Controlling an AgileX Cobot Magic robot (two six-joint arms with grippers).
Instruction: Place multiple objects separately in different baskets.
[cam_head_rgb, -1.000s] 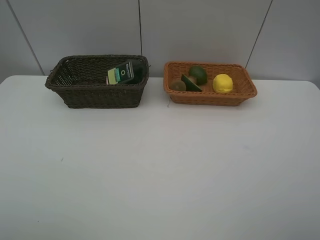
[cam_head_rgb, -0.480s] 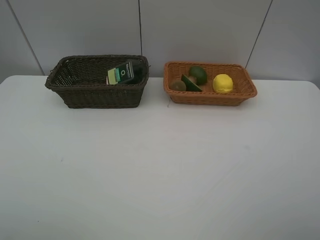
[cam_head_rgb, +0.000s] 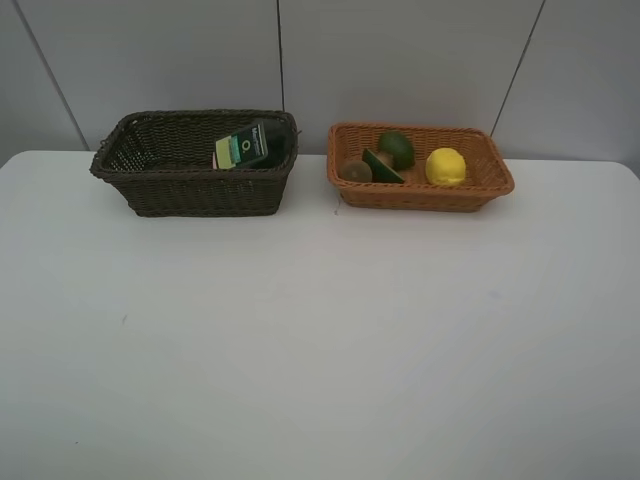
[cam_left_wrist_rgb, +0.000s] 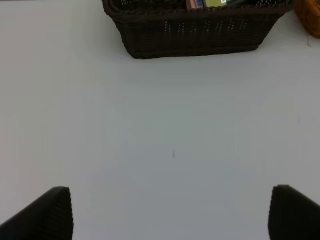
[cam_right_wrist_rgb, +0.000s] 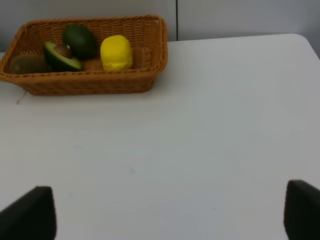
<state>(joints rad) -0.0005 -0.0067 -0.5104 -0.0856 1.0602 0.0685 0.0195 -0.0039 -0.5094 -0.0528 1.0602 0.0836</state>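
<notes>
Both pincers are spread wide and nothing is held: the left gripper (cam_left_wrist_rgb: 170, 212) and the right gripper (cam_right_wrist_rgb: 170, 215). Straight ahead of the left one, the dark basket (cam_head_rgb: 150, 185) is seen with boxes inside. The lemon (cam_head_rgb: 446, 166) and other fruit are kept in the orange basket (cam_head_rgb: 420, 195), ahead of the right one.

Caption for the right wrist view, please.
Open right gripper over bare white table, facing orange-tan basket holding kiwi, avocado half, green fruit, lemon.

A white table (cam_head_rgb: 320, 330) carries two wicker baskets side by side along its far edge: a dark basket (cam_head_rgb: 195, 165) on the left, an orange basket (cam_head_rgb: 420, 170) on the right.
</notes>
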